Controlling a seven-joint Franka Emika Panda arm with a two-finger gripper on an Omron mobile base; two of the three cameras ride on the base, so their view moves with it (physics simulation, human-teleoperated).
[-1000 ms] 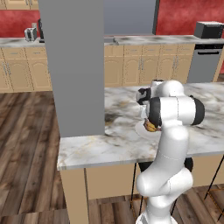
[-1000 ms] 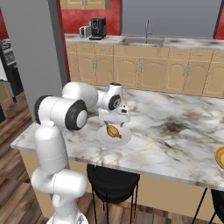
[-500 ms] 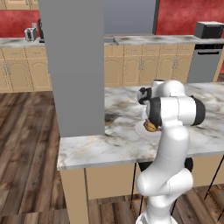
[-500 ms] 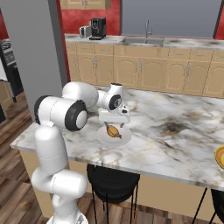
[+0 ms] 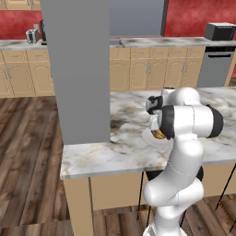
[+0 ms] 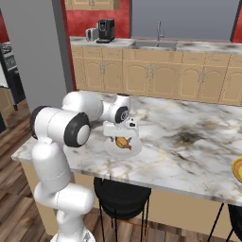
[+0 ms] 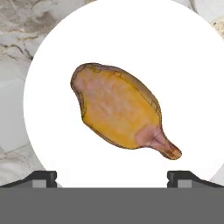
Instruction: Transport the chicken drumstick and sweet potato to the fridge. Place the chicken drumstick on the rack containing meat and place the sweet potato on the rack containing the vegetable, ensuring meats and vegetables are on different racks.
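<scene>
Marble counter [image 6: 189,156], white plate [image 7: 57,144], chicken drumstick [image 7: 118,113] half-hidden in left base view, hand [image 7: 112,177] spread wide, empty

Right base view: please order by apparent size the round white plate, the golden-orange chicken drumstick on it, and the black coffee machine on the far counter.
1. Round white plate, widest of the three in the image.
2. Black coffee machine; it stands far from the camera, so its rank against the plate in real size is unsure.
3. Golden-orange chicken drumstick, clearly smallest.
</scene>
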